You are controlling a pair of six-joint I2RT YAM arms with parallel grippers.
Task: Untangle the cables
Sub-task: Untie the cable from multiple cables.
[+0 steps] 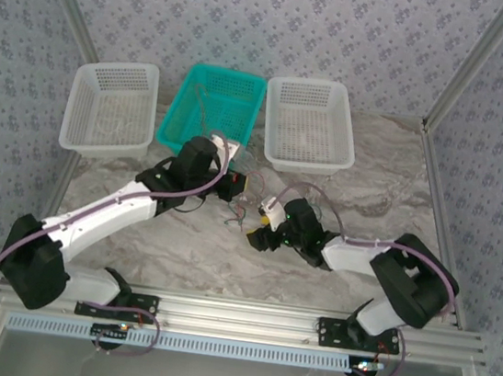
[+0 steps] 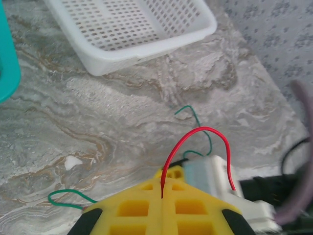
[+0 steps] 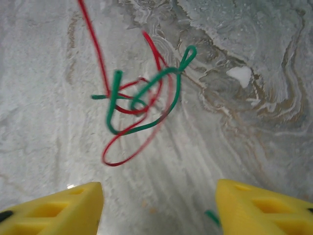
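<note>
The cables are a small clump of thin red and green wires on the marble table between my two grippers. My left gripper has its yellow jaws shut on one end of a red wire, which arcs up and to the right. A green wire lies beyond it. In the right wrist view the red and green tangle lies a short way ahead of my right gripper. Its yellow fingers stand wide apart with nothing between them. From above, the left gripper and right gripper sit close together.
Three baskets stand in a row at the back: white, teal, white. The right white basket lies just beyond the left gripper. A loose green wire curls at its lower left. Patterned walls enclose the table.
</note>
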